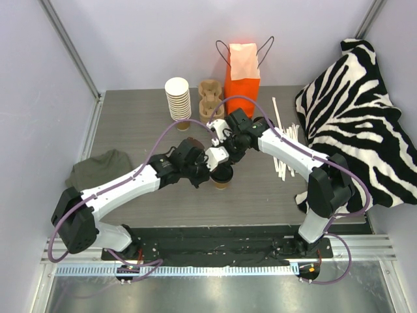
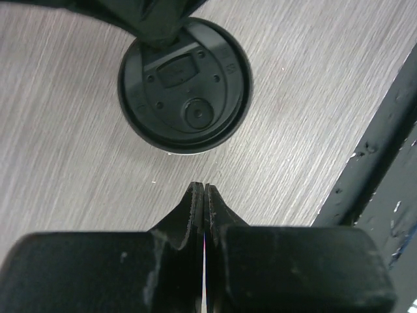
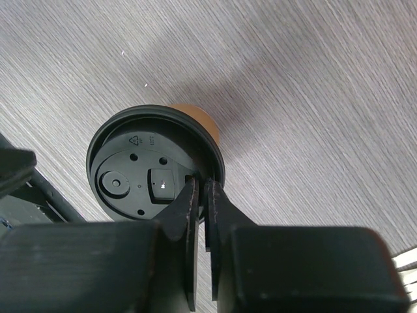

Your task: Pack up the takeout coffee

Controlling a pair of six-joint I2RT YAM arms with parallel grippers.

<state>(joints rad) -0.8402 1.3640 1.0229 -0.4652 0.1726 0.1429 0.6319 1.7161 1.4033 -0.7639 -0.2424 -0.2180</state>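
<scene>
**Fig. Lidded cup between two grippers.** The takeout coffee [image 1: 222,177] stands upright on the table [image 1: 130,124]. It is about midway between the left and right edges, nearer the near edge than the far one, and well apart from the orange paper bag [image 1: 242,78] at the far edge.

- **Left gripper [image 2: 204,194]:** jaws pressed together and empty, just beside the cup, not touching it.
- **Right gripper [image 3: 201,192]:** jaws almost together with a thin slit between them, tips at the rim of the black lid [image 3: 140,173]. Whether they pinch the rim or merely rest on it cannot be told.
- **Handling, as judged:** the cup is probably light, with thin paper walls that would buckle under a hard squeeze. The smooth plastic lid may slip or pop off. The brown wall just below the lid looks the safer hold, with the cup kept upright.
</scene>
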